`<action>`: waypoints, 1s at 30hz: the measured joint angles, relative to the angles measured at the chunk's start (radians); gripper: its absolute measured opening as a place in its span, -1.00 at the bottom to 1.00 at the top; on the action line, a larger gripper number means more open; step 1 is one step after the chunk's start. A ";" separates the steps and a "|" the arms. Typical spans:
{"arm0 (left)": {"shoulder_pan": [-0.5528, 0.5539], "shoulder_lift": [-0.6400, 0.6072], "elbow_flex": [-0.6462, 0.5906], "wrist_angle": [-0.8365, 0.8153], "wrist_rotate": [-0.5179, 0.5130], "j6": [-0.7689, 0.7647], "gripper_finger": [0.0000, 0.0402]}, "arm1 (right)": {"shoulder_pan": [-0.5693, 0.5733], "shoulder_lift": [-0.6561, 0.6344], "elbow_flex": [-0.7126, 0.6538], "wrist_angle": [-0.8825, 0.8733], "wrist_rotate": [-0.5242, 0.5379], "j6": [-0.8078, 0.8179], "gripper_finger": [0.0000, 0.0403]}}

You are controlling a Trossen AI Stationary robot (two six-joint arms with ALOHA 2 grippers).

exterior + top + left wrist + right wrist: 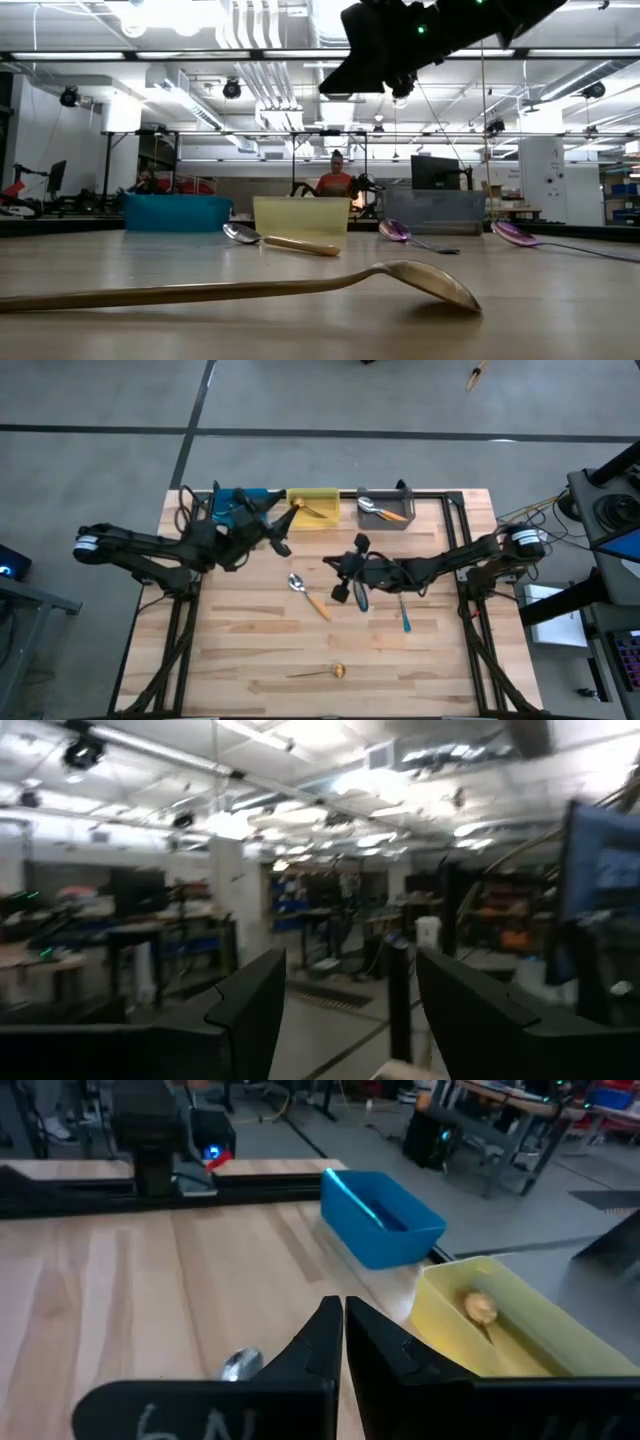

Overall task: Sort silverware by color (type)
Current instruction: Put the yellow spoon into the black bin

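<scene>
So the sorting is looking maybe half done from where things are lying. I'm using the yellow bin [313, 518] as my reference, since it's sitting in the middle of the row at the far edge of the table [250, 660].

Already binned: a gold spoon [481, 1310] is lying inside the yellow bin, and the gray bin [386, 518] just to its right is holding an orange-handled spoon [385, 512]. Whether the blue bin [382, 1215] on the other side has anything in it, I can't tell, since the left arm is covering most of it from above.

Still out on the wood: a silver-bowled spoon with an orange handle [309, 595] is lying nearer the camera side than the yellow bin, a purple-blue one with a teal handle [404, 613] is off to its right, and another gold spoon [318, 673] is way down by the near edge, well apart from the bins. There's one more dark spoon [361, 598] under the right arm.

The left gripper [279, 530] is hovering just beside the yellow bin with its fingers partly open and nothing between them. The right gripper [343, 575] is hanging over the middle of the table, jaws pressed together, holding nothing as far as I can see.
</scene>
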 joint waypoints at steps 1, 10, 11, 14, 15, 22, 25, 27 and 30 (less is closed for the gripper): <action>0.000 0.005 -0.006 -0.007 -0.024 0.000 0.03 | -0.005 -0.009 -0.011 0.008 0.000 -0.001 -0.96; 0.000 0.007 -0.109 -0.070 -0.061 -0.067 0.03 | -0.106 -0.114 -0.014 -0.108 -0.146 -0.031 -0.96; 0.000 0.006 -0.124 -0.069 -0.062 -0.077 0.03 | -0.125 -0.123 0.002 -0.131 -0.186 -0.038 -0.96; 0.000 0.000 -0.162 -0.076 -0.094 -0.100 0.03 | -0.184 -0.143 0.051 -0.234 -0.307 -0.041 -0.96; -0.001 -0.004 -0.177 -0.080 -0.095 -0.111 0.03 | -0.201 -0.144 0.075 -0.275 -0.344 -0.041 -0.96; -0.008 -0.022 -0.220 -0.354 -0.093 -0.207 0.03 | -0.274 -0.103 0.273 -0.628 -0.417 -0.084 -0.96; -0.006 -0.013 -0.232 -0.515 -0.069 -0.318 0.03 | -0.276 -0.077 0.332 -0.702 -0.419 -0.116 -0.96; -0.006 -0.003 -0.249 -0.602 -0.038 -0.377 0.02 | -0.275 -0.069 0.348 -0.713 -0.423 -0.130 -0.96; -0.008 0.035 -0.281 -0.641 0.055 -0.431 -0.02 | -0.271 -0.061 0.355 -0.718 -0.445 -0.130 -0.96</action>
